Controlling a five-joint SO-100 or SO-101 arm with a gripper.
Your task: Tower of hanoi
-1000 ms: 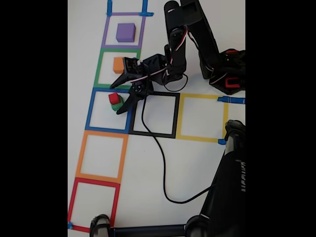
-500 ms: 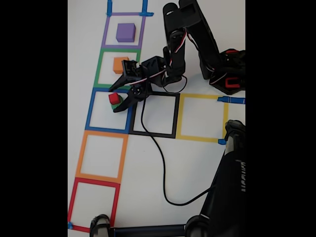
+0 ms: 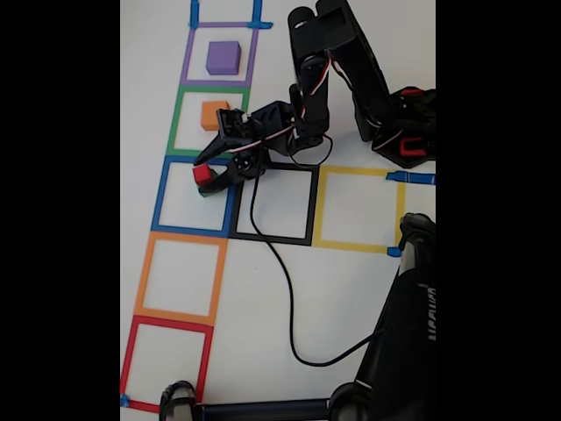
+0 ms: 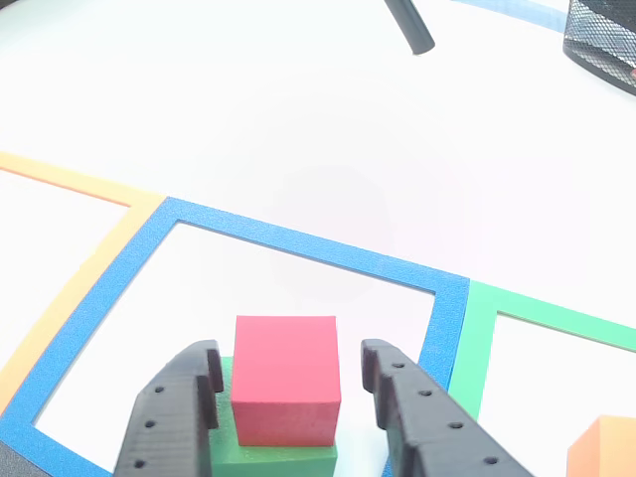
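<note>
Four cubes sit on the white table (image 3: 351, 289), each inside a tape square near its left edge in the fixed view. The purple cube (image 3: 223, 57) is biggest and lies in the purple square (image 3: 186, 61) by the top edge. The orange cube (image 3: 211, 114) sits just below it in the green square (image 3: 174, 123). The green cube (image 4: 283, 455) is in the blue square (image 4: 298, 241), with the red cube (image 4: 287, 379) on top. The gripper (image 4: 288, 373) is partly open, one finger on each side of the red cube, with small gaps showing.
</note>
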